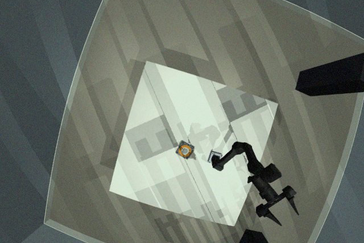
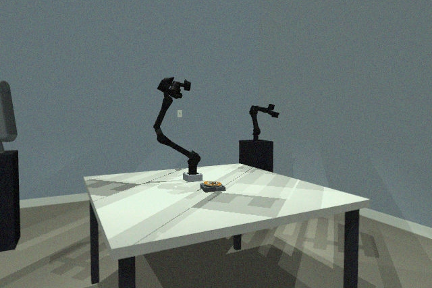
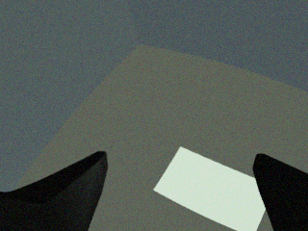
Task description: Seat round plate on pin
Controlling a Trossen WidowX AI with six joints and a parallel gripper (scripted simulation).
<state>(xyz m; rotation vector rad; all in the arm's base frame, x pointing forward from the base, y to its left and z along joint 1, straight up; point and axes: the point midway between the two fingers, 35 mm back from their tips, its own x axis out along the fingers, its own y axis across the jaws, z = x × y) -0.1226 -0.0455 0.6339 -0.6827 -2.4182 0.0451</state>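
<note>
The round plate (image 1: 180,151) (image 2: 207,183) shows as an orange ring around a pale grey centre, on top of the square dark grey base (image 1: 191,148) (image 2: 212,189) on the table. The orange tab, the hole and the pin are too small to make out, and I cannot tell whether the plate lies flat or tilted. My gripper (image 1: 289,219) (image 2: 183,90) (image 3: 184,163) is wide open and empty. It is raised high above the table, well away from the plate and pointing away from it. The plate and base are not in the wrist view.
The white table (image 1: 182,87) (image 2: 146,215) carries the base. My arm's pale square mount (image 1: 210,157) (image 2: 192,177) stands close beside the base. Behind the table, a black pedestal (image 2: 255,156) bears another small black arm. Another black pedestal (image 2: 8,201) stands at the left.
</note>
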